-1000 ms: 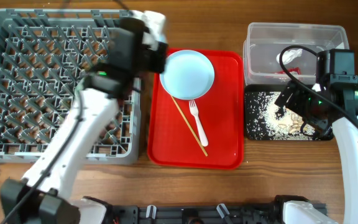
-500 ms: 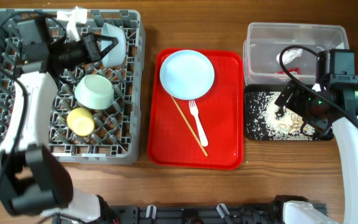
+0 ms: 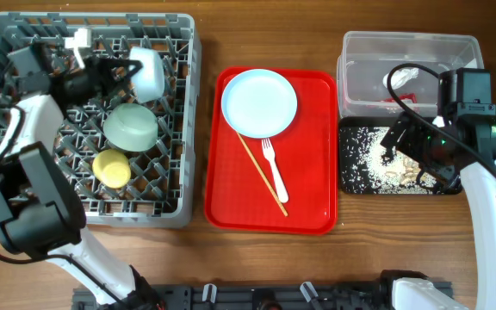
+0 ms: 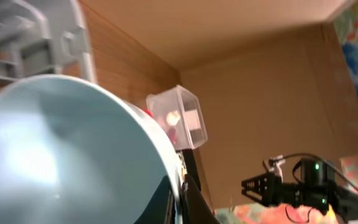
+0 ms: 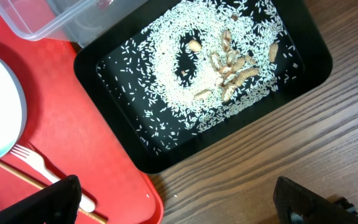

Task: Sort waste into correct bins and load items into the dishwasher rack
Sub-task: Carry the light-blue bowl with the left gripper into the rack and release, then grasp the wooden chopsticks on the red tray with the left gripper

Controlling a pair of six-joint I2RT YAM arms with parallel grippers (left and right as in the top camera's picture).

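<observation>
- Left gripper (image 3: 124,71): clamped on rim of pale blue round bowl (image 3: 148,71). Bowl stands on edge among pegs at far end of large square grey plastic rack (image 3: 187,138).
- Right gripper (image 5: 176,190): fingers wide apart, empty. Shallow black rectangular tray (image 5: 306,46) with loose white rice grains (image 5: 166,81) lies just ahead of them.
- Risk: if I let go before rim seats between pegs, bowl likely topples onto pale green bowl (image 3: 130,127), just beside my left hand on near side.
- Hard to see: bowl fills lower left of left wrist view, but both fingertips are visible, with rim between them. Peg contact is hidden.
</observation>
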